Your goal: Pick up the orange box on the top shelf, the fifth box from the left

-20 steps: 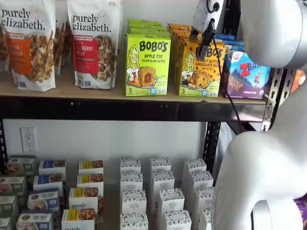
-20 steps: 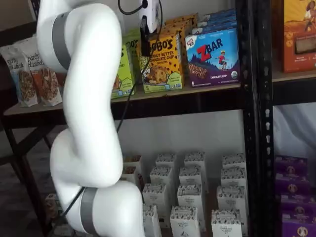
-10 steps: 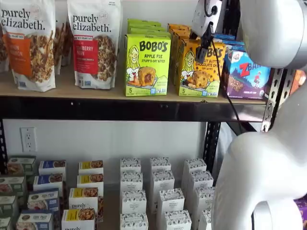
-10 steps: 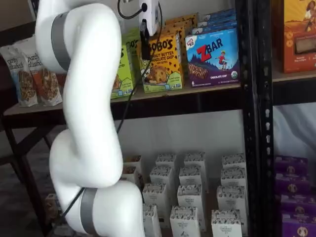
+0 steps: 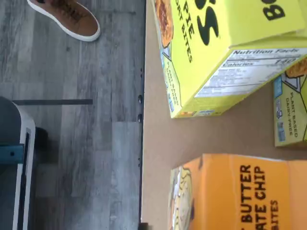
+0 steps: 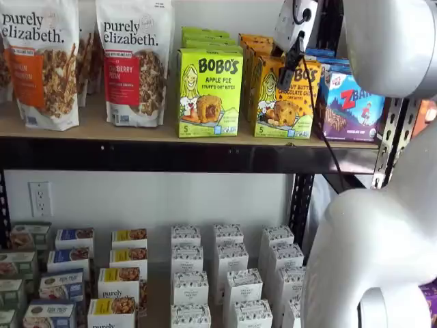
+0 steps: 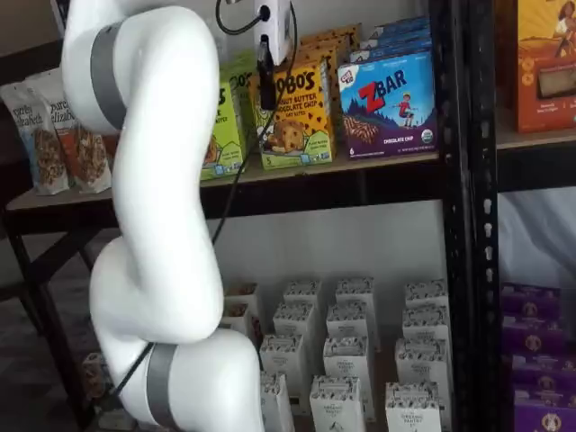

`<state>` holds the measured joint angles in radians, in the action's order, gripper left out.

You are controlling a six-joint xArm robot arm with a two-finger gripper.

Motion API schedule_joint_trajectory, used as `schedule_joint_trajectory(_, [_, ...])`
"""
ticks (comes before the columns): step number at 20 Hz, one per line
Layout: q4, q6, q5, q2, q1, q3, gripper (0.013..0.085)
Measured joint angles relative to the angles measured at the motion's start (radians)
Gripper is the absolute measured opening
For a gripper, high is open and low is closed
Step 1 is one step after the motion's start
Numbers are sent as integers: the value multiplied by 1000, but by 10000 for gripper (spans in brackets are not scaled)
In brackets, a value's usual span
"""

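Observation:
The orange box stands upright at the front of its row on the top shelf, between a lime-green box and a blue Z Bar box. In both shelf views my gripper hangs in front of the box's upper front edge, its black fingers seen side-on, so no gap shows. From the other side, the gripper is at the upper left corner of the orange box. The wrist view looks down on the orange box near the shelf's front edge.
Two granola bags stand left of the lime-green box. More orange boxes line up behind the front one. My white arm fills the left of a shelf view. Small white cartons fill the lower shelf. A brown shoe is on the floor.
The gripper has stayed near the orange box's top. The boxes have not moved.

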<state>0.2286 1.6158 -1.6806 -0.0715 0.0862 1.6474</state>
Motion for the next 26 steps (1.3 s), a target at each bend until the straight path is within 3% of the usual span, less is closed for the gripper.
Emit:
schedule_joint_trajectory(1, [2,1,1,-1,1,-1,650])
schedule_joint_trajectory(26, [-16,-5,12,-9,-8,-7,650])
